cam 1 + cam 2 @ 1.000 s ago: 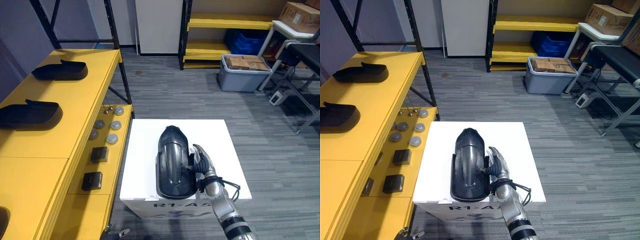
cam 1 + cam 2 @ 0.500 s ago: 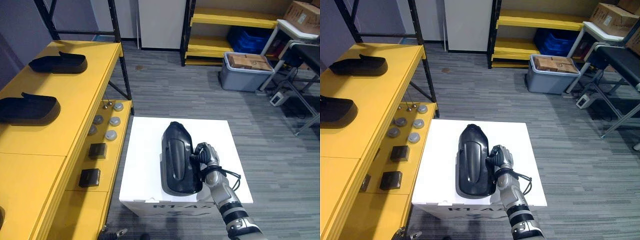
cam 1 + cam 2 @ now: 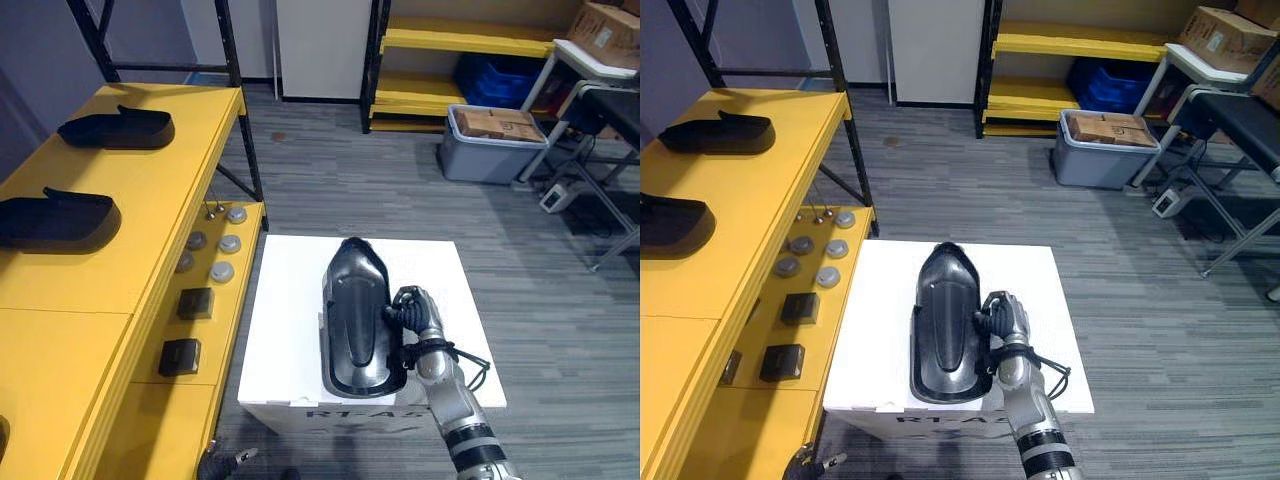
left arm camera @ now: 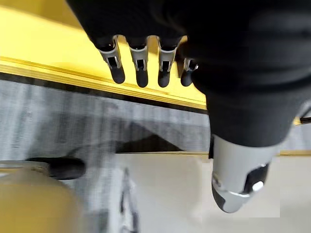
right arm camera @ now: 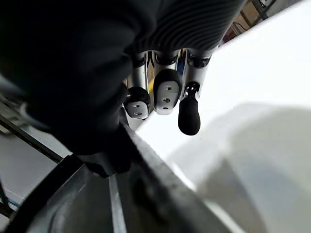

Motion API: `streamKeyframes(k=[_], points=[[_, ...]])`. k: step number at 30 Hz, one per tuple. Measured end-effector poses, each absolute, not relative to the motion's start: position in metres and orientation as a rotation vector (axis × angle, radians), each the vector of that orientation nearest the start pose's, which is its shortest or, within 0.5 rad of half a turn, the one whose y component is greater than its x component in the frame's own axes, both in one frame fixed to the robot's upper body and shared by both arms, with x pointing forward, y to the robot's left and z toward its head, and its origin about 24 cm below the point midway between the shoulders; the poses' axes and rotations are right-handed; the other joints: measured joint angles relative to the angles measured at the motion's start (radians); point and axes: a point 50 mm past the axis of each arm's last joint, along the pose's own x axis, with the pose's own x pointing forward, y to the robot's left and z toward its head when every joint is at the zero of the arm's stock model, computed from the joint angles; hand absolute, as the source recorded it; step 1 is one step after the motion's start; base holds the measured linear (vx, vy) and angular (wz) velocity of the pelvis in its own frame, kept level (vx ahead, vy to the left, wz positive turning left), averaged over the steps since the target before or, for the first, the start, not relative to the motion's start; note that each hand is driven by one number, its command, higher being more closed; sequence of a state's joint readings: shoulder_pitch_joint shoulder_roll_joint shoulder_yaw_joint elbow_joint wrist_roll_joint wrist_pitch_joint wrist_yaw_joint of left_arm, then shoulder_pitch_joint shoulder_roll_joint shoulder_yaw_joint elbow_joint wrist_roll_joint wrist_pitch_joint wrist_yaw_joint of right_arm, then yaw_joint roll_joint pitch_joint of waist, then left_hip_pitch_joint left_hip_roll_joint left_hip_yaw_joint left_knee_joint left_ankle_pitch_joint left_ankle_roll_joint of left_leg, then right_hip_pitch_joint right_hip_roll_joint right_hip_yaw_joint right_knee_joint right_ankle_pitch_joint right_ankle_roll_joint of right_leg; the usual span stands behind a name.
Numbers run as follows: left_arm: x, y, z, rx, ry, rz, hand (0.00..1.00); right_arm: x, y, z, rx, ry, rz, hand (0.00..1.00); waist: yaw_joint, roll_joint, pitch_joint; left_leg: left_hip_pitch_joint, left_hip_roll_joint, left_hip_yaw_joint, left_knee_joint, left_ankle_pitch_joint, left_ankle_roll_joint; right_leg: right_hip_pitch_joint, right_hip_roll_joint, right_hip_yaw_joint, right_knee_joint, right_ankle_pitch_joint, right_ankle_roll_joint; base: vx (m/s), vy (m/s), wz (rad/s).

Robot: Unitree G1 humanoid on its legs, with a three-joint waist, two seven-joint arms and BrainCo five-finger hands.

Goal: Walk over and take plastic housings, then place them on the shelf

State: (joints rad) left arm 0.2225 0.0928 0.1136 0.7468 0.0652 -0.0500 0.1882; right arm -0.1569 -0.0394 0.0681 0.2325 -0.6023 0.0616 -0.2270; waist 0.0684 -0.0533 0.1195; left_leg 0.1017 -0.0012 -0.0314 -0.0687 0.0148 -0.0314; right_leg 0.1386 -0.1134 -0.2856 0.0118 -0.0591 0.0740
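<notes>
A long black plastic housing (image 3: 352, 320) lies hollow side up on a white box (image 3: 285, 330), its near end by the box's front edge. My right hand (image 3: 412, 312) is at its right rim, shut on it. In the right wrist view the fingers (image 5: 165, 94) curl over that rim (image 5: 146, 194). Two more black housings (image 3: 115, 128) (image 3: 55, 218) rest on the yellow shelf top (image 3: 150, 230) at the left. My left hand (image 4: 141, 63) hangs low with straight fingers above the yellow shelf's edge, holding nothing.
A lower yellow ledge (image 3: 235, 320) between shelf and box carries several grey discs (image 3: 222, 270) and two black blocks (image 3: 182, 356). Black rack posts (image 3: 240, 120) rise behind the shelf. Beyond open floor stand a grey bin (image 3: 490, 150) with a carton, yellow racking and a folding table.
My right hand's fingers have curled from straight onto the housing's right rim. The housing has shifted a little and its right side has tipped up.
</notes>
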Motion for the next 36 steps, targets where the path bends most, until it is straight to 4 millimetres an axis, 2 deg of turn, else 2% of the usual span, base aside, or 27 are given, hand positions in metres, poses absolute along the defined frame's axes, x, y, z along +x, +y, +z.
streamKeyframes(k=[4, 7, 14, 17, 20, 24, 28, 30, 34, 36], points=[[0.108, 0.215, -0.126, 0.172, 0.833, 0.359, 0.0, 0.277, -0.148, 0.04, -0.649, -0.02, -0.165, 1.0, 0.0, 0.002, 0.001, 0.0, 0.0, 0.0, 0.001, -0.001, 0.0, -0.002, 0.0, 0.002, 0.004, 0.0, 0.0, -0.05, -0.005, -0.01], [0.119, 0.214, -0.11, 0.139, 0.727, 0.412, 0.0, 0.271, -0.15, 0.048, -0.629, -0.061, -0.193, 1.0, 0.002, 0.004, 0.0, -0.009, 0.0, -0.001, 0.01, -0.005, 0.005, -0.011, -0.001, 0.002, 0.01, -0.002, -0.003, -0.01, -0.001, 0.0], [0.141, 0.226, -0.053, 0.109, 0.43, 0.566, 0.0, 0.265, -0.152, 0.07, -0.587, -0.175, -0.251, 1.0, 0.01, 0.016, -0.003, -0.013, -0.001, -0.005, 0.018, -0.007, 0.008, -0.008, -0.001, -0.002, 0.008, -0.004, -0.005, 0.0, -0.002, 0.01], [0.154, 0.224, -0.021, 0.094, 0.264, 0.585, 0.0, 0.262, -0.151, 0.081, -0.575, -0.231, -0.262, 1.0, 0.011, 0.021, -0.006, -0.013, -0.002, -0.01, 0.022, -0.008, 0.01, -0.002, -0.001, -0.006, 0.006, -0.004, -0.005, -0.01, -0.008, 0.04], [0.164, 0.22, 0.003, 0.081, 0.133, 0.573, 0.0, 0.261, -0.15, 0.08, -0.571, -0.239, -0.255, 1.0, 0.01, 0.03, -0.015, -0.013, -0.003, -0.013, 0.023, -0.008, 0.01, 0.0, -0.001, -0.009, 0.004, -0.004, -0.005, -0.02, -0.007, 0.03], [0.173, 0.206, 0.031, 0.063, -0.007, 0.515, 0.0, 0.257, -0.149, 0.076, -0.571, -0.223, -0.247, 1.0, 0.005, 0.036, -0.029, -0.014, -0.002, -0.024, 0.023, -0.008, 0.01, 0.007, 0.002, -0.021, -0.001, -0.004, -0.005, -0.01, -0.013, 0.07], [0.179, 0.189, 0.046, 0.038, -0.084, 0.438, 0.0, 0.255, -0.143, 0.09, -0.556, -0.291, -0.24, 1.0, 0.003, 0.046, -0.039, -0.014, -0.001, -0.023, 0.024, -0.008, 0.01, 0.007, 0.003, -0.021, -0.002, -0.004, -0.005, 0.0, 0.0, 0.0], [0.184, 0.176, 0.054, 0.009, -0.12, 0.359, 0.0, 0.254, -0.133, 0.1, -0.541, -0.349, -0.215, 1.0, 0.0, 0.047, -0.051, -0.013, 0.0, -0.022, 0.025, -0.008, 0.011, 0.008, 0.004, -0.019, -0.003, -0.003, -0.005, 0.0, 0.0, 0.0], [0.193, 0.15, 0.06, -0.032, -0.151, 0.215, 0.0, 0.253, -0.115, 0.108, -0.519, -0.409, -0.152, 1.0, -0.001, 0.046, -0.063, -0.01, 0.003, -0.02, 0.029, -0.008, 0.011, 0.011, 0.007, -0.016, -0.004, -0.003, -0.006, -0.01, -0.002, -0.01], [0.198, 0.137, 0.064, -0.045, -0.171, 0.15, 0.0, 0.254, -0.1, 0.114, -0.502, -0.454, -0.097, 1.0, -0.001, 0.047, -0.068, -0.009, 0.004, -0.012, 0.032, -0.008, 0.011, 0.011, 0.008, -0.006, -0.004, 0.0, -0.01, -0.04, -0.005, -0.09]])
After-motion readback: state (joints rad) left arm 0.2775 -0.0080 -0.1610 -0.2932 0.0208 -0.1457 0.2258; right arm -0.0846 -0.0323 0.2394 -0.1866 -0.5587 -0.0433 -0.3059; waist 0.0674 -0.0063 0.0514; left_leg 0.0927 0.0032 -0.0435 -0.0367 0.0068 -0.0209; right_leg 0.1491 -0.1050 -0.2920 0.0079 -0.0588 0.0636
